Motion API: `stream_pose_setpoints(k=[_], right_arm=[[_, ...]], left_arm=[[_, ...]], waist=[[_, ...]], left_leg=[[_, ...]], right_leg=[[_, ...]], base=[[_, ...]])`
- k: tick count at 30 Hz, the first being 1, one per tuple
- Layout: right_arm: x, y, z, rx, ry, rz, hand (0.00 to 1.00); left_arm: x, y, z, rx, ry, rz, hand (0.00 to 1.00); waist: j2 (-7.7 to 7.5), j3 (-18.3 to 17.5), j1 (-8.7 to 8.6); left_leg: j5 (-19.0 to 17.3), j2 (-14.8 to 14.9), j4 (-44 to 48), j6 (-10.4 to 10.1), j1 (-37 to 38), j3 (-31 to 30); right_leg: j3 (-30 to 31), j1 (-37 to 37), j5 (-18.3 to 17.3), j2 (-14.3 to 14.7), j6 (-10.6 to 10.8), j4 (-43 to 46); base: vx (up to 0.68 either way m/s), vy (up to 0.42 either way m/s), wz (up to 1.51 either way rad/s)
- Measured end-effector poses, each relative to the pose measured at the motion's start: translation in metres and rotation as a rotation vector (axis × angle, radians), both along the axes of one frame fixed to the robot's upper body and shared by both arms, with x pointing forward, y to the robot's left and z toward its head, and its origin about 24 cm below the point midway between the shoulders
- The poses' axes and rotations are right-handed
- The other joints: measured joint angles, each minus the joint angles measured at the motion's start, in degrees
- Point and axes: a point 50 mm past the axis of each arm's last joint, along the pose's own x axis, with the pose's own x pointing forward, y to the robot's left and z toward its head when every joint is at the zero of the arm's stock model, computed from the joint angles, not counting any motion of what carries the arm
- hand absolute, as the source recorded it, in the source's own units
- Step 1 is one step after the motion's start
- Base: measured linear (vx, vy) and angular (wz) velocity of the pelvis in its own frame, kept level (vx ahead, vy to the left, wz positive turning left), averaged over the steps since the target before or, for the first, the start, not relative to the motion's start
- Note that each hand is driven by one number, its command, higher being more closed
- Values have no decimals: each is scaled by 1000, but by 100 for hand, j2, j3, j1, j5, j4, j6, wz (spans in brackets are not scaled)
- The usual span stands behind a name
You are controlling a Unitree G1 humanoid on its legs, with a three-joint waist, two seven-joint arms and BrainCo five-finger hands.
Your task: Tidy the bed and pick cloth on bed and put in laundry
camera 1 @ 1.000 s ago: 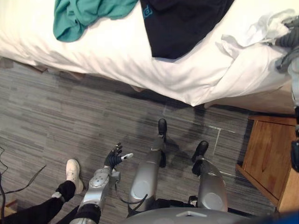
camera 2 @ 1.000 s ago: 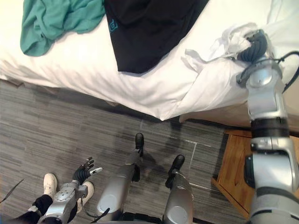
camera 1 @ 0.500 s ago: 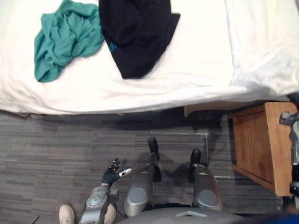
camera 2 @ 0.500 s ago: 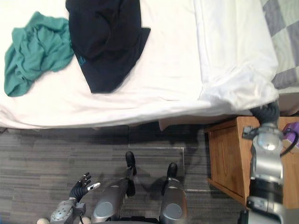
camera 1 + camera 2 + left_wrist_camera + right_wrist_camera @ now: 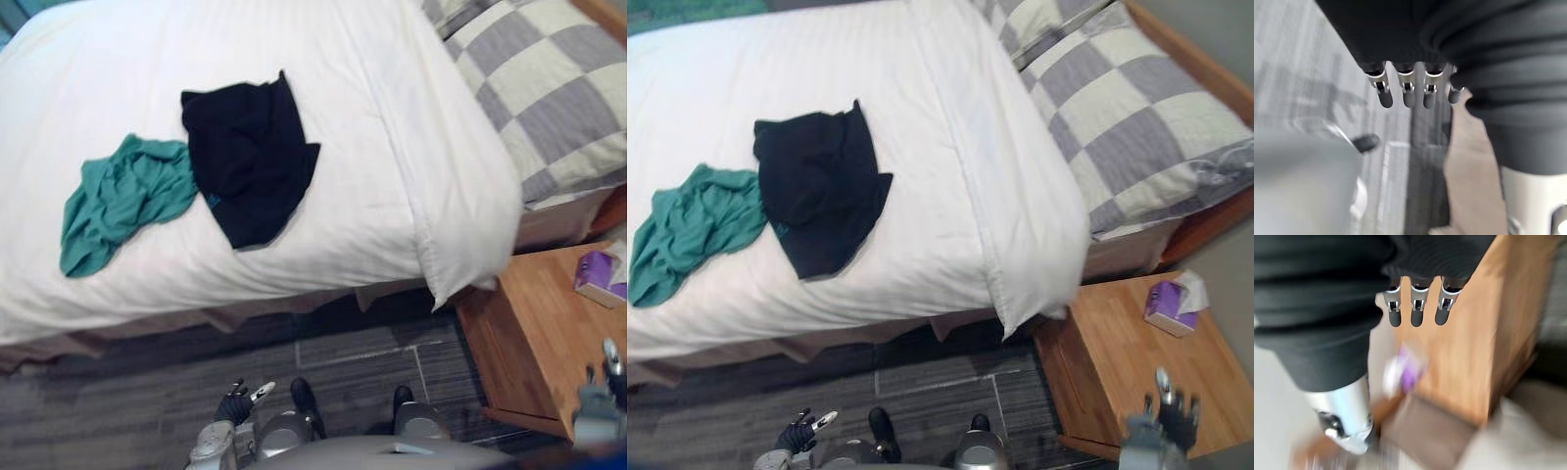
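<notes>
Right eye view, right hand now off the duvet, fingers straight over nightstand; left hand spread, low

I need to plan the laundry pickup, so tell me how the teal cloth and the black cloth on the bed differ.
The teal cloth is bunched into many folds, while the black cloth lies flatter and more spread out. The teal cloth sits toward the robot's left, and the black cloth is to its right, nearer the checked pillows. Both lie loose on the white duvet, touching along one edge.
</notes>
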Motion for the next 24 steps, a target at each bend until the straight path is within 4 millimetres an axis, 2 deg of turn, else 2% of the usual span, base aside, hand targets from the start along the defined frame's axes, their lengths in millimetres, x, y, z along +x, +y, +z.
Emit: stream_pose_setpoints(k=[2, 6, 10, 13, 17, 18, 19, 24], right_arm=[[-26, 23, -25, 112, 95, -43, 0], [-48, 43, -45, 200, 162, -36, 0], [-46, 46, -46, 165, 139, 94, 0], [-51, 55, -53, 180, 184, 171, 0], [-54, 64, -60, 202, 230, 265, 0], [-55, 67, -62, 207, 241, 287, 0], [-40, 83, -72, 251, 248, 456, 0], [-40, 83, -72, 251, 248, 456, 0]], left_arm=[[4, 0, -2, -31, 3, 55, 0], [-1, 4, -5, -44, 26, 113, 0], [-6, 3, -8, -59, 46, 142, 0], [-9, 4, -9, -63, 55, 177, 0], [-13, 5, -11, -61, 71, 205, 0], [-15, 5, -13, -65, 82, 206, 0], [-23, -5, -18, -69, 105, 220, 0], [-23, -6, -18, -70, 104, 222, 0]], waist=[[-35, -38, 11], [-27, -171, 20], [-79, -216, 35], [-155, -353, 132], [-171, -383, 166], [-148, -374, 167], [97, -421, 320], [116, -410, 321]], left_leg=[[-59, -1, 0, -14, 158, 106], [-133, -49, -1, -17, 298, 250], [-175, -85, -2, -14, 394, 359], [-220, -96, -3, -37, 473, 370], [-229, -124, -4, -77, 508, 332], [-246, -131, -4, -86, 548, 327], [-321, -106, -7, -181, 750, 156], [-324, -99, -7, -186, 752, 161]], right_leg=[[5, 119, -11, -12, 3, -1], [11, 196, -45, -64, 5, -2], [27, 242, -66, -82, -17, -12], [26, 361, -103, -75, -71, -113], [13, 433, -105, -82, -71, -168], [11, 483, -106, -85, -72, -191], [-107, 760, -254, 1, -114, -289], [-106, 768, -254, 8, -115, -282]], base=[[51, 8, -19], [31, 18, -12], [20, 14, -11], [19, -3, -3], [51, -7, 2], [40, -3, 2], [0, 0, 0], [0, 0, 0]])
